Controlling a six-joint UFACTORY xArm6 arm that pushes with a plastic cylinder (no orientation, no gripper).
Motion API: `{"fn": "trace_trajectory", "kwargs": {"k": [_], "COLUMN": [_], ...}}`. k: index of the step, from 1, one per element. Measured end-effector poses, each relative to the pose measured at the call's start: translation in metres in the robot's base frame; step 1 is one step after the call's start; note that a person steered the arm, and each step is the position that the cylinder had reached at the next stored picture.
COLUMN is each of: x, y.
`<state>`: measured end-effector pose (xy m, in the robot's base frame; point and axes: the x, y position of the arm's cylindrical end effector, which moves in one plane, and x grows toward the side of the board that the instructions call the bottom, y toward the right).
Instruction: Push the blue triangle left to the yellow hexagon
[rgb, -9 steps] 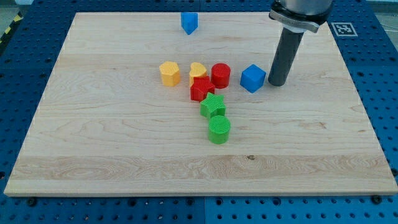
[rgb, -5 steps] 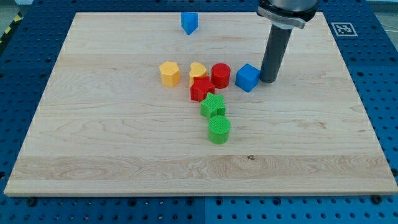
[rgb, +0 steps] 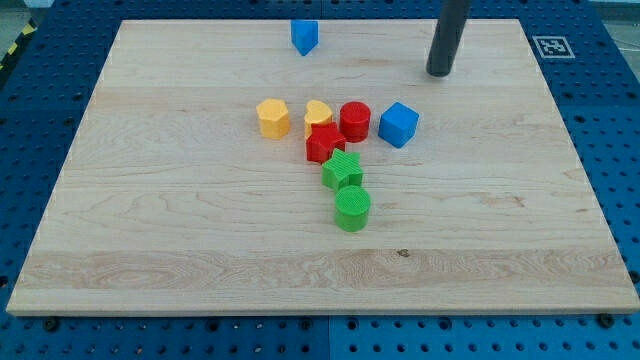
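The blue triangle (rgb: 304, 37) sits near the view's top edge of the wooden board, left of centre-right. The yellow hexagon (rgb: 272, 117) lies below it, near the board's middle. My tip (rgb: 438, 73) rests on the board at the upper right, well to the right of the blue triangle and above the blue cube (rgb: 398, 124). It touches no block.
A yellow heart (rgb: 318, 113), a red cylinder (rgb: 354, 121), a red star (rgb: 324, 143), a green star (rgb: 342, 170) and a green cylinder (rgb: 352, 208) cluster right of and below the hexagon. The wooden board (rgb: 150, 220) lies on a blue pegboard.
My tip nudged the blue cube slightly left, then moved away toward the view's top. The other blocks have not moved.
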<state>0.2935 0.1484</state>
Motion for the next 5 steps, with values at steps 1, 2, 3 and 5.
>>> {"fn": "trace_trajectory", "kwargs": {"k": [1,2,3,5], "x": [-0.031,-0.057,-0.057,-0.057], "y": [-0.013,-0.021,-0.021,-0.05]}}
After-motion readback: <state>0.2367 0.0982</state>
